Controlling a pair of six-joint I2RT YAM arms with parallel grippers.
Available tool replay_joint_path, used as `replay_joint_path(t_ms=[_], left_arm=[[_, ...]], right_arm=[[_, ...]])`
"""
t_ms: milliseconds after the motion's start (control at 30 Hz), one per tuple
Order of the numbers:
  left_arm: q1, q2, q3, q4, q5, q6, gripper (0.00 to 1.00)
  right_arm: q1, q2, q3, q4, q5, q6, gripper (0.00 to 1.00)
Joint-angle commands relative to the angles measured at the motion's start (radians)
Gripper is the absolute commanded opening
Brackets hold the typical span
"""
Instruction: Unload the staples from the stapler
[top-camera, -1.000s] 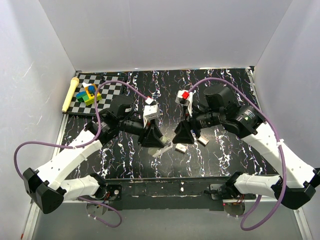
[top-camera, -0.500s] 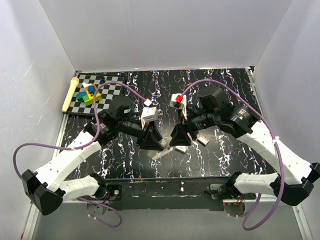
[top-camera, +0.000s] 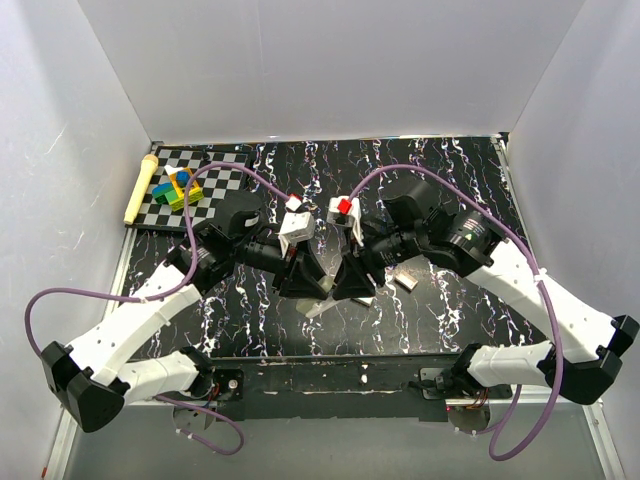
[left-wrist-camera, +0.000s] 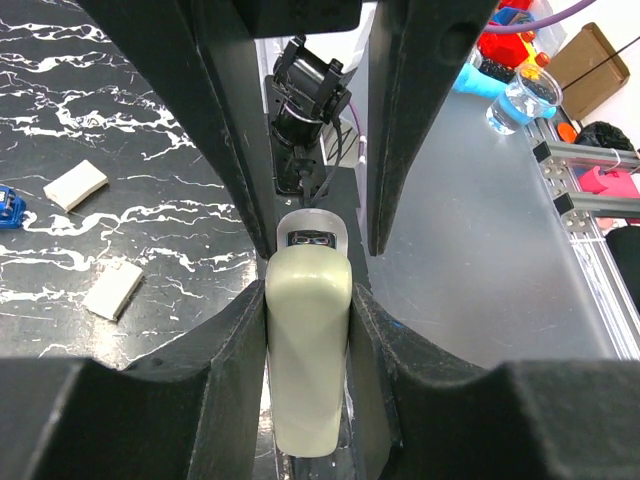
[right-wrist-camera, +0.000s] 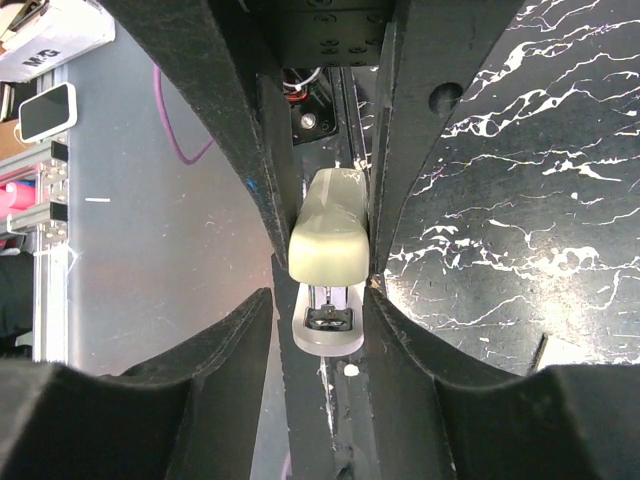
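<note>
The right gripper (top-camera: 352, 282) has been swung in beside the left gripper (top-camera: 305, 280). The cream-topped stapler (right-wrist-camera: 330, 240), held above the worktop (top-camera: 450, 190) well right of the checkered mat (top-camera: 225, 180), is clenched in the left jaws while the right jaws close around it, so opening it is judged the next step.

No text clearly legible; only blurred print on white box (right-wrist-camera: 58, 40).

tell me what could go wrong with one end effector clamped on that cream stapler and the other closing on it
1. The left end effector pinches and the right end effector is closing on the same short cream stapler from opposite sides; its smooth rounded cap may slip out if either pulls.
2. From above they nearly meet, so their fingers may collide.
</note>
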Motion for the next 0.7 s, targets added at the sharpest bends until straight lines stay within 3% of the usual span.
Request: replay_joint_path(t_ms=[0,467,667], left_arm=[[-0.004,-0.045,0.004,0.036,0.018,-0.014,0.00],[-0.004,-0.043,0.001,0.060,0.043,-0.034,0.00],[-0.004,-0.083,-0.015,0.135,-0.019,-0.086,0.00]], right_arm=[[0.016,0.005,0.019,0.029,0.007,0.005,0.49],[0.043,0.011,0.013,0.066,0.031,0.018,0.28],[0.048,-0.003,-0.014,0.046,0.047,0.015,0.15]])
